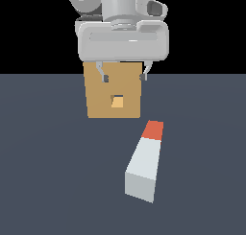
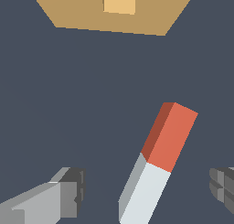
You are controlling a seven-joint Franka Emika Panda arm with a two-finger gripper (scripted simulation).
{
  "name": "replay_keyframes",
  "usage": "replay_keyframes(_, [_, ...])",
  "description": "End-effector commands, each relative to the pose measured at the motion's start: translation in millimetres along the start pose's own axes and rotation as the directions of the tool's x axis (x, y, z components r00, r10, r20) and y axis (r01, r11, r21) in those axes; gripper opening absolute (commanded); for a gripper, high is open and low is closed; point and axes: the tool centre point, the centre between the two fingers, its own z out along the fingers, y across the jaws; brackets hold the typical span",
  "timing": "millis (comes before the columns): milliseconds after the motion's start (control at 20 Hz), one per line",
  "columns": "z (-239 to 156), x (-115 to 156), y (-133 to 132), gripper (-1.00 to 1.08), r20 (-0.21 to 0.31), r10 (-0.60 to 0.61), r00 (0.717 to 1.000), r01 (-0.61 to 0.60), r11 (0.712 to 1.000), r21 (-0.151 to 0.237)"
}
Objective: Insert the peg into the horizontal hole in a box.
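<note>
The peg (image 1: 145,162) lies flat on the dark grey floor (image 1: 43,181), free of any grip. Its pale grey-white body points with the blunt end toward the near edge of the floor in the exterior view, and its short orange-red end (image 1: 154,130) points away, toward the box (image 1: 96,104). It lies a little askew, not in line with the box face, and slightly toward the exterior view's right of it. The orange-red end is near the box but does not touch it; a strip of bare floor is between them.

The box is tan and stands on the floor behind the peg. The hole (image 1: 117,101) is a small square in the lower half of its face, lighter orange inside.

The gripper (image 1: 124,77) hangs above the floor, in front of the upper part of the box. Its fingers (image 1: 104,76) are spread wide and hold nothing. In the wrist view the peg (image 2: 157,166) lies between the two fingertips (image 2: 73,191), apart from both.
</note>
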Motion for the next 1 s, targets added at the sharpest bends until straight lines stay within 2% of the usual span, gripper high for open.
replay_keyframes(0, [0.0, 0.0, 0.0, 1.00, 0.000, 0.000, 1.000, 0.000, 1.000, 0.000])
replay_keyframes(300, [8.0, -6.8, 3.9, 1.00, 0.001, 0.030, 1.000, -0.030, 1.000, 0.002])
replay_keyframes(600, [32.5, -28.3, 14.6, 1.00, 0.003, 0.122, 0.993, -0.122, 0.993, 0.007])
replay_keyframes(950, [77.3, -70.5, 28.7, 1.00, 0.007, 0.288, 0.957, -0.289, 0.957, 0.017])
